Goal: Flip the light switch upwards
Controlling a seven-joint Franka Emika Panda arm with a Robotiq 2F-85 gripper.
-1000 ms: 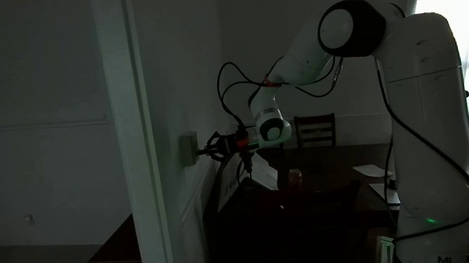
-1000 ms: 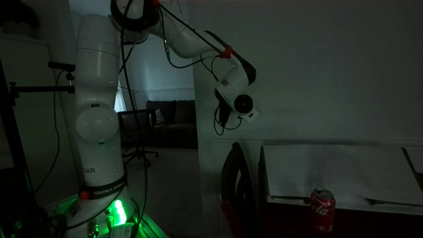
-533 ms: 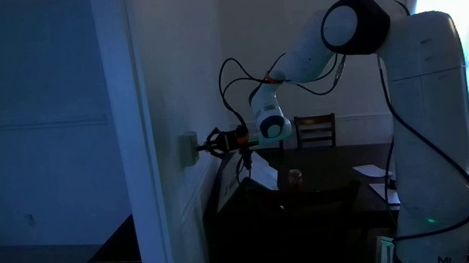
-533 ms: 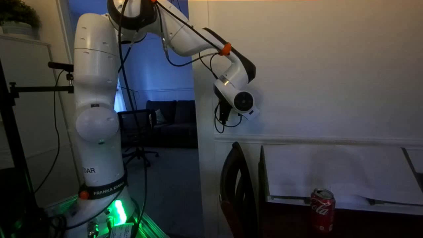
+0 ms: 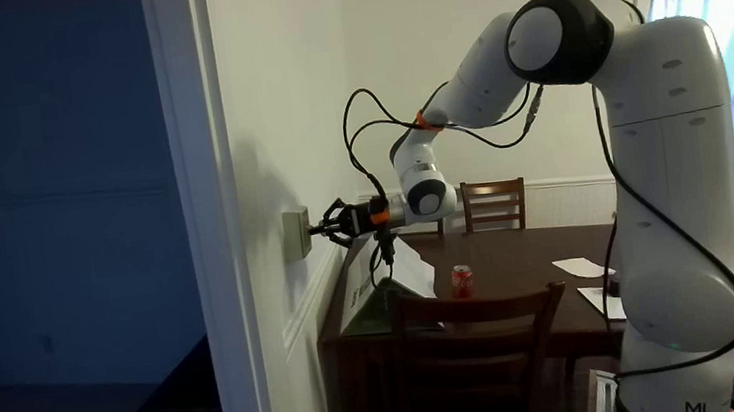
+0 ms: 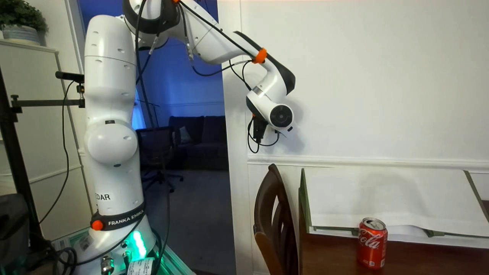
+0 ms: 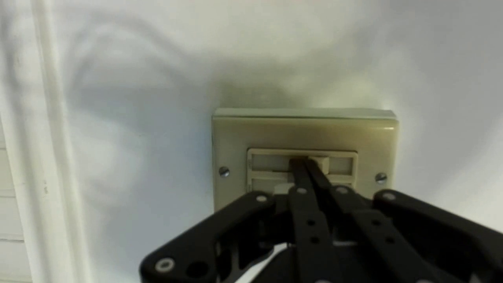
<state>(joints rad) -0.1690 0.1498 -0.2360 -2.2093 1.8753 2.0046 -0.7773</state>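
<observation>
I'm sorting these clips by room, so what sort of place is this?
Probably a home dining room: there's a dark table with wooden chairs at it, and a sofa visible in the space beyond.

On the dark brown table [image 5: 515, 252]: an upright red cola can [image 6: 372, 244], a white sheet [image 5: 579, 268], a slanted white panel [image 6: 386, 194].

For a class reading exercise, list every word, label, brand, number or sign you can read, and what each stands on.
"FRANKA EMIKA": black band low on the robot arm.
"EDAR": same robot arm, above the black band; letters may be hidden.
"ML": same robot arm, in an exterior view; perhaps incomplete.
"Cola": red soda can.
Too small or blurred: white label below the black band, lettering on the white panel.
Light switch: no lettering visible.
</observation>
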